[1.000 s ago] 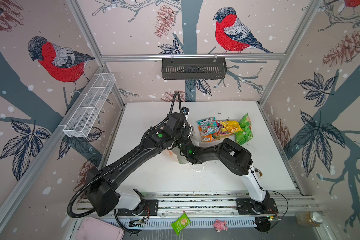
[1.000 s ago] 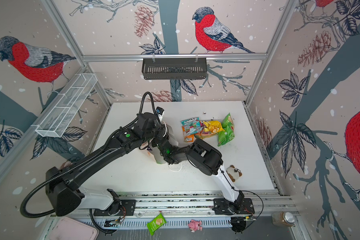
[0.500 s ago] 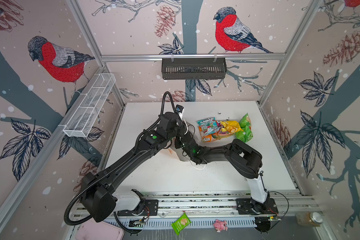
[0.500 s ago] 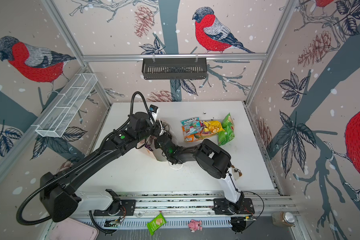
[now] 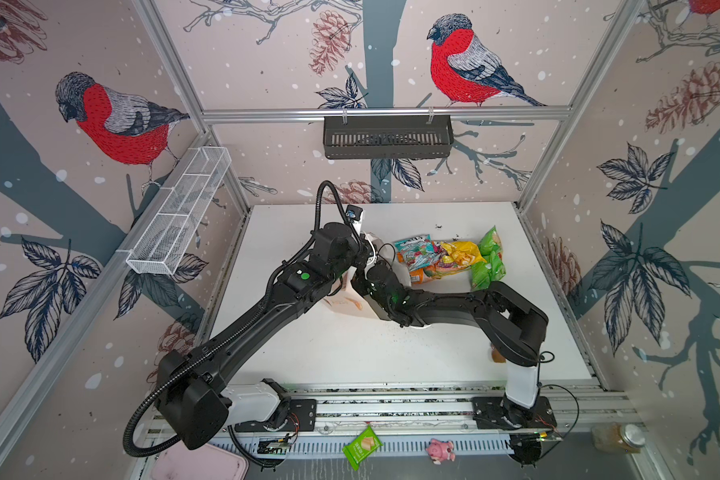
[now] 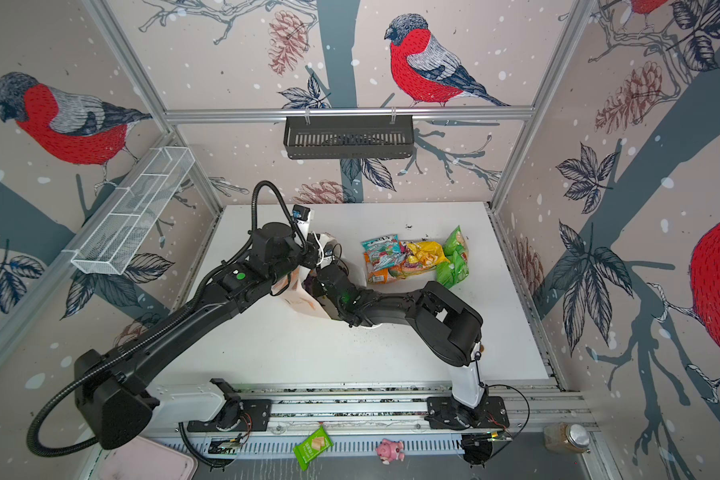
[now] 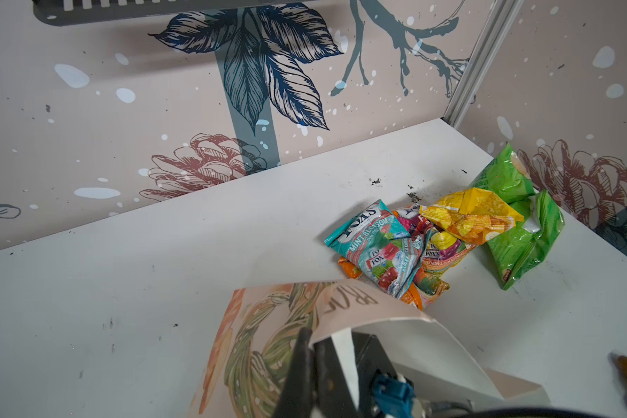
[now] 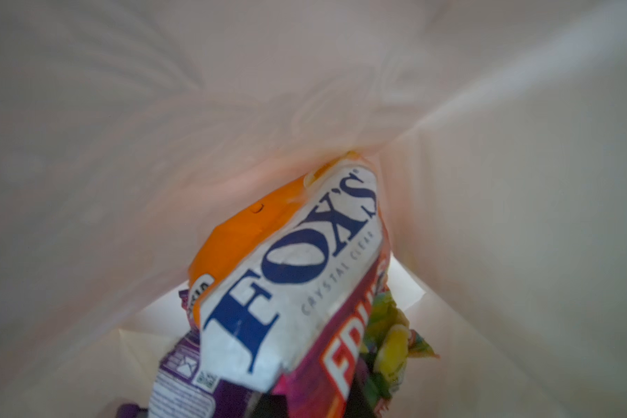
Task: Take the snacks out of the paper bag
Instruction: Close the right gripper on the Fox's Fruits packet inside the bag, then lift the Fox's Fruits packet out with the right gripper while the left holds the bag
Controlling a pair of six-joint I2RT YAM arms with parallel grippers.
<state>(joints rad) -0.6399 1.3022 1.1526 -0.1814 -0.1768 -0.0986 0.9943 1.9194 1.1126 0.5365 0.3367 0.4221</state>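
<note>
The paper bag (image 5: 344, 301) (image 6: 298, 301) stands mid-table, tilted, between my two arms. My left gripper (image 7: 314, 338) is shut on the bag's printed rim (image 7: 341, 307) and holds the mouth apart. My right gripper (image 8: 312, 401) is deep inside the bag, shut on a pink-and-white Fox's snack packet (image 8: 290, 289). Behind that packet inside the bag lie an orange packet (image 8: 247, 231) and a purple one (image 8: 181, 383). Several snacks (image 5: 445, 259) (image 6: 416, 259) lie piled on the table at the back right: teal (image 7: 370, 239), yellow (image 7: 467, 213) and green (image 7: 522, 235).
A green wafer packet (image 5: 361, 448) and a pink pig toy (image 5: 441, 451) lie on the front rail, with a jar (image 5: 618, 436) at the far right. A black basket (image 5: 387, 137) hangs on the back wall and a white wire basket (image 5: 179, 216) on the left wall.
My right elbow has swung out to the right while its gripper stayed in the bag and closed a little on the packet. My left gripper kept the rim and shifted slightly back.
</note>
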